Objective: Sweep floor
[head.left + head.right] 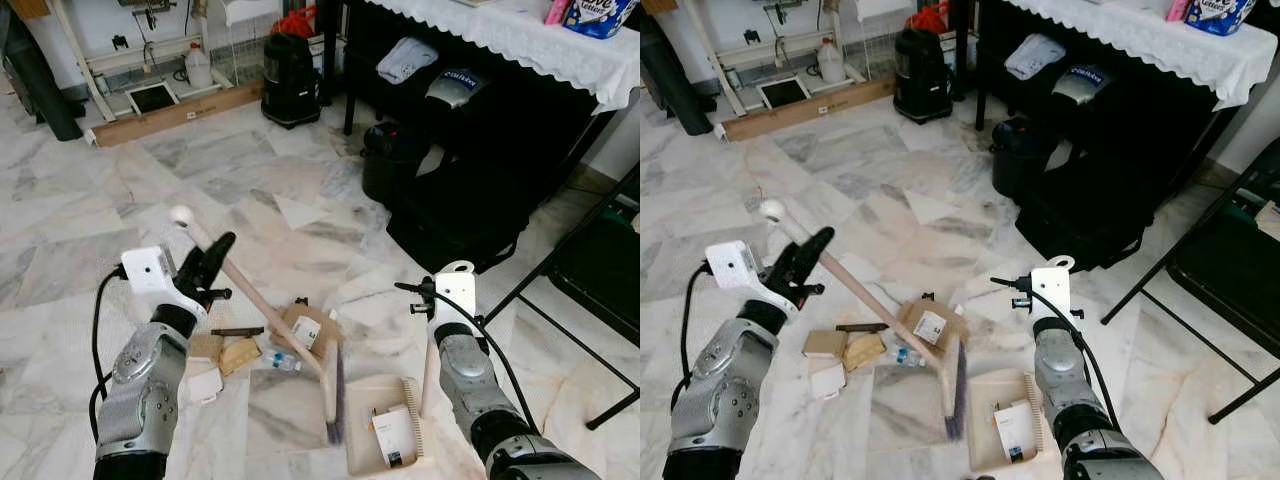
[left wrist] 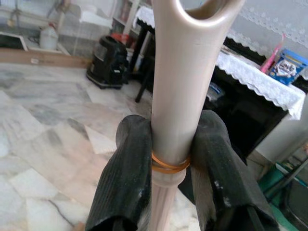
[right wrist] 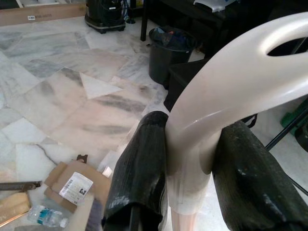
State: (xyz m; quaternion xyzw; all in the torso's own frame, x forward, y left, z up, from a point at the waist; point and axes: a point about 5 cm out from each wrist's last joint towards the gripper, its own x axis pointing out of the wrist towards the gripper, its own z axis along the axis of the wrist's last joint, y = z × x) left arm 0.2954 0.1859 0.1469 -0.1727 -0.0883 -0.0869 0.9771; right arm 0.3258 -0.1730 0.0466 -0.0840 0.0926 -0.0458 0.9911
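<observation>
My left gripper (image 1: 207,262) is shut on the beige broom handle (image 1: 255,300) near its top end. The handle slants down to the broom head (image 1: 331,392), whose purple bristles rest on the marble floor. In the left wrist view both black fingers (image 2: 126,178) clamp the handle (image 2: 180,91). My right gripper (image 3: 192,180) is shut on the white dustpan handle (image 3: 226,91), which stands upright. The beige dustpan (image 1: 385,425) lies flat on the floor by the broom head, with a small carton (image 1: 392,433) in it. Cardboard scraps (image 1: 305,330), a small plastic bottle (image 1: 284,362) and wood pieces (image 1: 238,354) lie beside the broom.
A black bin (image 1: 392,160) and dark bags sit under a black table with a white lace cloth (image 1: 520,40) at the right. A black vacuum (image 1: 290,80) stands at the back. A folding chair frame (image 1: 590,290) is at the far right. A long cardboard box (image 1: 175,115) lies at the back left.
</observation>
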